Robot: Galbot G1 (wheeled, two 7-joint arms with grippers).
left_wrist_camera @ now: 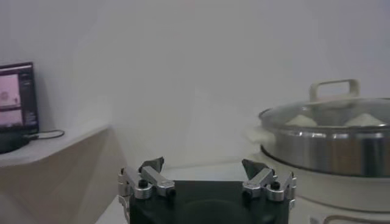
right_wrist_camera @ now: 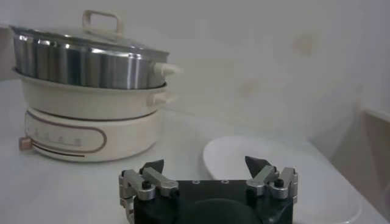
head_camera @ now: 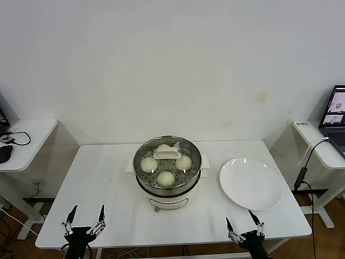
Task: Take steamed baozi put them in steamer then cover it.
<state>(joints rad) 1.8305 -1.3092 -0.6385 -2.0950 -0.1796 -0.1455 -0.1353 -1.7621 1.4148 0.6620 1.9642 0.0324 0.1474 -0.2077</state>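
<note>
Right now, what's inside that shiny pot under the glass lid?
Through the cover, the steamer shows steamed baozi on a perforated tray: three plainly seen, a fourth partly hidden behind the lid's handle. Whatever lies below the tray is covered.

Left wrist view: covered steamer, open gripper, side desk with screen.

Left gripper (left_wrist_camera: 203, 168), low in the foreground, black body with metal knuckles, fingers spread wide, nothing between them. Steamer (left_wrist_camera: 332, 149), shiny steel pot on a cream-white base, standing on the white table (left_wrist_camera: 201, 171) just beyond the gripper. Cover (left_wrist_camera: 326, 112), clear glass with metal rim, seated on the pot, cream-white handle upright on top. Steamed baozi (left_wrist_camera: 301, 121), pale rounded shapes showing through the glass; count cannot be told. Laptop screen (left_wrist_camera: 17, 97), lit, on a separate pale desk (left_wrist_camera: 55, 141) well apart, with a dark cable beside it.
</note>
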